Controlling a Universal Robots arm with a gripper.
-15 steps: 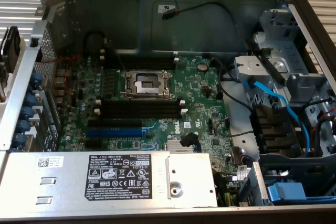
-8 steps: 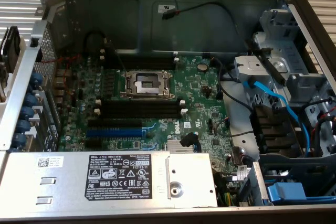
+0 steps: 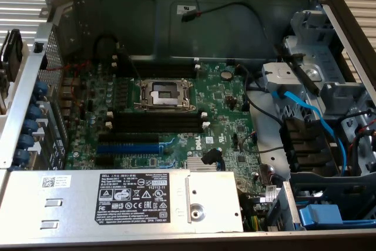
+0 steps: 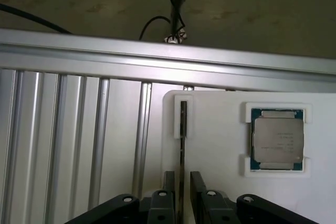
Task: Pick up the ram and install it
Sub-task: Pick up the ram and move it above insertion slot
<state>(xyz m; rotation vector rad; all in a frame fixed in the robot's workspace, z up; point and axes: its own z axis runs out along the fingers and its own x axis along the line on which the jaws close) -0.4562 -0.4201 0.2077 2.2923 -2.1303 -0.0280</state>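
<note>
The ram (image 4: 182, 129) is a thin dark stick seen edge-on, standing in a narrow slot of a white holder tray (image 4: 220, 192). My gripper (image 4: 182, 184) is over its near end, one black finger (image 4: 169, 182) on each side of it. The jaws stand apart with a thin gap on either side of the stick, so the gripper is open around the ram. In the exterior view the open computer case shows the green motherboard (image 3: 223, 110) with long black memory slots (image 3: 158, 123) with white end clips, and a blue slot (image 3: 126, 145) below them.
A processor chip (image 4: 277, 146) sits in a pocket of the same white tray. Aluminium rails (image 4: 79, 140) run beside the tray, and a black cable (image 4: 178, 3) hangs beyond. In the case are an empty processor socket (image 3: 163, 93), a silver power supply (image 3: 117, 201) and blue cables (image 3: 305, 110).
</note>
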